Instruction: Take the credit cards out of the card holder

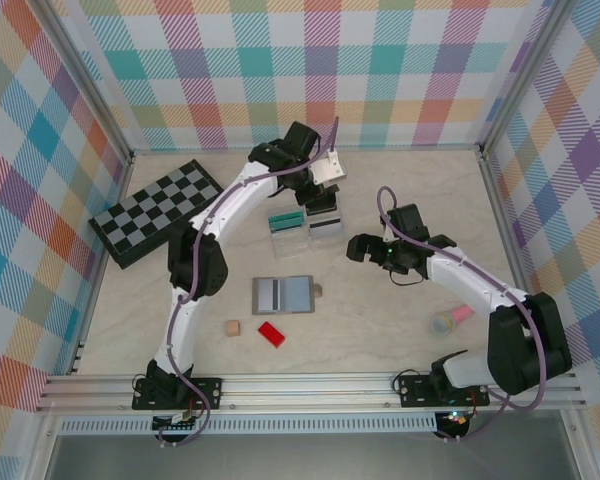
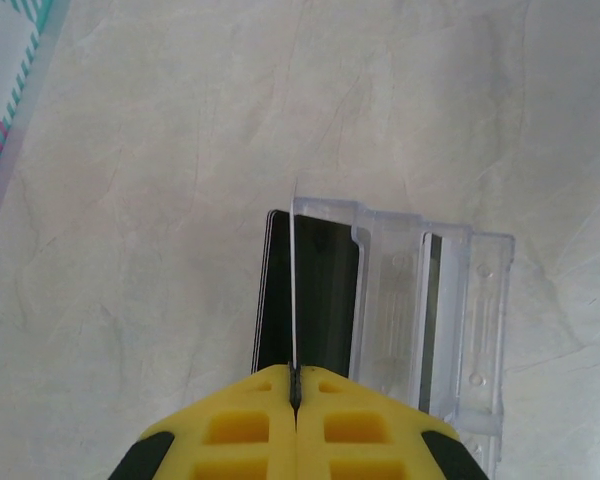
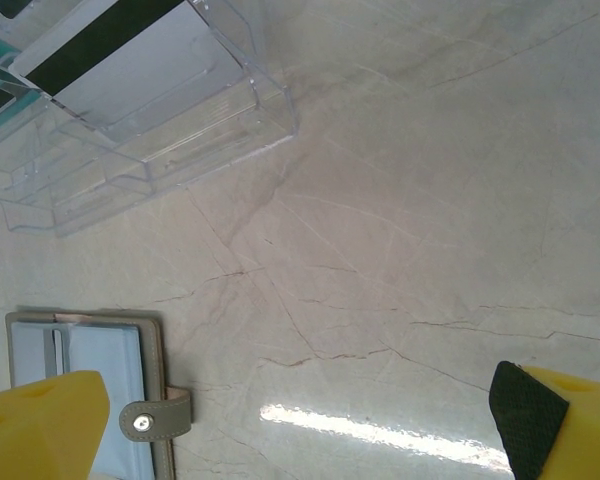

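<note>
Progress looks well along, as we judge it. From the top camera we see the card holder point(image 1: 282, 294) lying open near the middle of the surface point(image 1: 410, 180), its two blue-grey panels facing up. Beyond it stands a clear plastic rack point(image 1: 305, 240) that carries a teal card point(image 1: 286, 220) and a silver-grey card point(image 1: 326, 230), both apart from the holder. The left gripper point(image 1: 323, 203) hangs over the far side of the rack, and the right gripper point(image 1: 358, 248) sits just to the right of it.

From the left wrist camera, the left gripper point(image 2: 295, 385) has its yellow fingers pressed together on a thin card point(image 2: 294, 260). We see that card edge-on, so we cannot tell its colour. Below it a black card point(image 2: 277, 300) sits at the end of the rack point(image 2: 460, 320).

From the right wrist camera, the right gripper point(image 3: 300, 425) is spread wide and holds nothing. The card holder point(image 3: 80, 355) lies at the lower left with its snap tab point(image 3: 155, 420) hanging out. A pale strip shows in one pocket, and we cannot tell whether it is a card. The silver-grey card point(image 3: 130, 60), with its dark stripe, stands in the rack point(image 3: 180, 150).

What seems left is to set the pinched card down and to check that pocket.

We can read no brand, label or writing on anything.
</note>
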Robot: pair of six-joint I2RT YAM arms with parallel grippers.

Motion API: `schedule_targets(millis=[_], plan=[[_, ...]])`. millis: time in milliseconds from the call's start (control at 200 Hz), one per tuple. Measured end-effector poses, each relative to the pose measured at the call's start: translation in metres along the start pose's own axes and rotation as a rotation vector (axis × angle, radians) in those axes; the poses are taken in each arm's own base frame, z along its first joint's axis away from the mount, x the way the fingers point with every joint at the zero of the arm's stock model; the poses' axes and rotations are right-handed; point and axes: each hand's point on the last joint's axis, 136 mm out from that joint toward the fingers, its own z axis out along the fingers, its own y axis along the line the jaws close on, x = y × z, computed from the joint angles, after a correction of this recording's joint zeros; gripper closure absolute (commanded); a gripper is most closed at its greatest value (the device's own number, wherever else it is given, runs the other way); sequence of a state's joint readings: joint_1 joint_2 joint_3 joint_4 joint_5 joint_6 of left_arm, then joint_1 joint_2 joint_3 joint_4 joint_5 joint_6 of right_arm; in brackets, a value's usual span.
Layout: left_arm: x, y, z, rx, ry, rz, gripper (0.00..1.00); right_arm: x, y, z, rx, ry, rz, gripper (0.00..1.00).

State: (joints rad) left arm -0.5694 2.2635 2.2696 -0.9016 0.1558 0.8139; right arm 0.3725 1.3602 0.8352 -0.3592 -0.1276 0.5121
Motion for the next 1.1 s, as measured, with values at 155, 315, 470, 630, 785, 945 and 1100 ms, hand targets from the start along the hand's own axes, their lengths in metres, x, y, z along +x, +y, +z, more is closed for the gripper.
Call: schedule_targets(millis=[155,315,470,630,785,945,1100], plan=[[0.014,-0.005,0.007,0.017,0.059,0.019,1.00,0.002,0.002,0.001,-0.015,0.014,0.004,0.00],[0.016,-0.007,0.009,0.023,0.066,0.033,1.00,0.005,0.002,0.004,-0.018,0.031,0.007,0.00],[0.014,-0.008,0.009,0.024,0.064,0.040,1.00,0.006,0.002,0.005,-0.020,0.034,0.008,0.00],[0.013,-0.008,0.010,0.023,0.064,0.045,0.95,0.006,0.002,0.005,-0.020,0.034,0.008,0.00],[0.015,-0.005,0.016,0.015,0.073,0.045,0.81,0.006,0.003,0.005,-0.024,0.036,0.008,0.00],[0.012,-0.002,0.014,0.000,0.066,0.032,0.79,0.006,0.004,0.005,-0.028,0.038,0.007,0.00],[0.003,0.006,0.011,-0.034,0.036,0.000,0.77,0.007,0.004,0.007,-0.033,0.042,0.008,0.00]])
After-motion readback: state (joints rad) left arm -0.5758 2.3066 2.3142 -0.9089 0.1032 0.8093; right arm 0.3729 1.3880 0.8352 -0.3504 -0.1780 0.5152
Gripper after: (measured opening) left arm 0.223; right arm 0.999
